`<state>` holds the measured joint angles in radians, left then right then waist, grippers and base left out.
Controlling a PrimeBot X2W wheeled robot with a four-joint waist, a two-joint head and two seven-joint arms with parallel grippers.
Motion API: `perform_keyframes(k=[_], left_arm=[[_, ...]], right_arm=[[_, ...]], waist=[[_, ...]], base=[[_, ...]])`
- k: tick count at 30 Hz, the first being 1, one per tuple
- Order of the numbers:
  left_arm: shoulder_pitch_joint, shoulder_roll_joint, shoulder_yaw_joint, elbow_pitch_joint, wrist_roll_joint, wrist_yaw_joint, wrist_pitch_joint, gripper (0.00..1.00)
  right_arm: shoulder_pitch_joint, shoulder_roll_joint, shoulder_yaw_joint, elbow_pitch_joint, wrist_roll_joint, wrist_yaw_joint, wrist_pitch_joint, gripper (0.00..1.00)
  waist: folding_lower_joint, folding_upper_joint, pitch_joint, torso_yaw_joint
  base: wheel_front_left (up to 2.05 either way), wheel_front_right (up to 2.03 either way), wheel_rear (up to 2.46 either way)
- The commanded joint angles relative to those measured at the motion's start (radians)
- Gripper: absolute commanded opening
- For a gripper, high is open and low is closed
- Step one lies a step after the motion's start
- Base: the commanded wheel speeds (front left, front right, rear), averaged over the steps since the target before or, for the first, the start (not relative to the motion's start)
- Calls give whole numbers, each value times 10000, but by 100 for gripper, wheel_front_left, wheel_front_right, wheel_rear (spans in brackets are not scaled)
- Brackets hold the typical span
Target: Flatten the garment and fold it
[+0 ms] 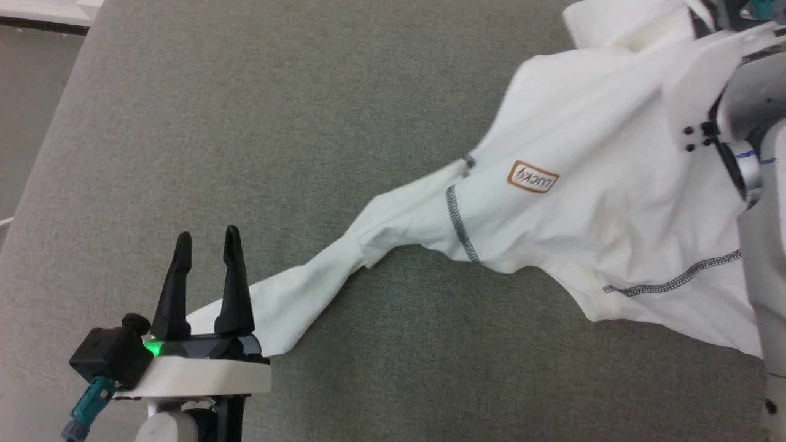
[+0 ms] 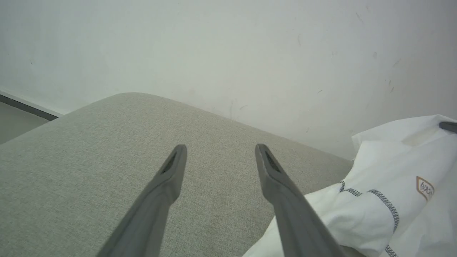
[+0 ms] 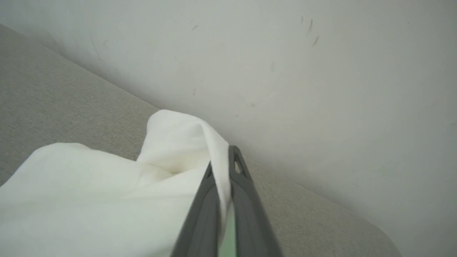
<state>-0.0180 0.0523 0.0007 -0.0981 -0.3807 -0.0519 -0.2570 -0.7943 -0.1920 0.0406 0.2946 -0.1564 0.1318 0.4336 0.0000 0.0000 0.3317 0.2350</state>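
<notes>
1. Left hand (image 1: 207, 234) is low and close, its 2 dark fingers spread wide, with bare grey fabric-covered surface (image 1: 276, 123) showing in the gap and nothing gripped.
2. Just off that hand's right finger lies the end of the garment's sleeve (image 1: 319, 276). In the left wrist view the white cloth runs along beneath that finger (image 2: 285, 200); whether they touch, I cannot tell.
3. From there the sleeve stretches away to the right of the left hand and widens into the body of the garment (image 1: 583, 215), white, with dark zigzag stitching (image 1: 460, 224) at the shoulder seam.
4. An orange-brown logo patch (image 1: 532, 177) sits on the chest, facing up, well to the right of the left hand.
5. Over to the right hand (image 3: 223, 159): its fingers are pressed together on a fold of the garment, white cloth squeezed between them and bulging just past the tips.
6. Beyond both hands, a pale scuffed wall (image 2: 228, 53) rises behind the surface's rounded edge.
</notes>
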Motion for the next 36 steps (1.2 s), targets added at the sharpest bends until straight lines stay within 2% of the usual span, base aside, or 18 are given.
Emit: perform_keyframes(k=[1,6,13,14,15,16,21,25,28,31,36], left_arm=[[-219,-20,-55,86,-85,-61,-47,100],[-473,-20,-196,350,-188,-174,-47,100],[-963,-20,-364,619,-203,-364,-47,100],[-1029,-20,-381,650,-202,-386,-47,100],[-1083,-20,-399,682,-200,-407,-47,100],[-1123,-20,-408,714,-192,-423,-47,100],[-1092,-20,-380,825,-116,-459,-47,100],[-828,-20,-258,756,9,-410,-47,100],[-558,-20,-164,611,99,-362,-47,100],[-309,-20,-53,421,188,-327,-47,100],[-67,-20,103,114,261,-304,-47,100]], right_arm=[[-130,-258,-32,117,-153,-11,51,0],[-358,-949,-51,929,-347,-11,-198,0],[-820,-740,155,2309,-802,-11,-1375,0],[-909,-671,134,2513,-890,-11,-1518,26],[-990,-594,162,2710,-950,-11,-1659,80],[-1077,-514,190,2876,-974,-11,-1820,100],[-1327,-190,-185,3189,-678,-11,-2437,100],[-845,-101,-804,2513,-125,-11,-2485,100],[199,-244,-1409,1281,175,-11,-2095,100],[1935,-204,-2294,-464,486,-11,-1204,100],[5436,481,-3881,-3701,1149,-11,242,100]], waist=[[0,0,214,210],[0,0,595,548],[0,0,1089,830],[0,0,1115,824],[0,0,1125,809],[0,0,1113,781],[0,0,719,538],[0,0,202,268],[0,0,-106,78],[0,0,-300,-102],[0,0,-317,-324]], base=[[0,0,0],[0,0,0],[0,0,0],[0,0,0],[0,0,0],[0,0,0],[0,0,0],[0,0,0],[0,0,0],[0,0,0],[0,0,0]])
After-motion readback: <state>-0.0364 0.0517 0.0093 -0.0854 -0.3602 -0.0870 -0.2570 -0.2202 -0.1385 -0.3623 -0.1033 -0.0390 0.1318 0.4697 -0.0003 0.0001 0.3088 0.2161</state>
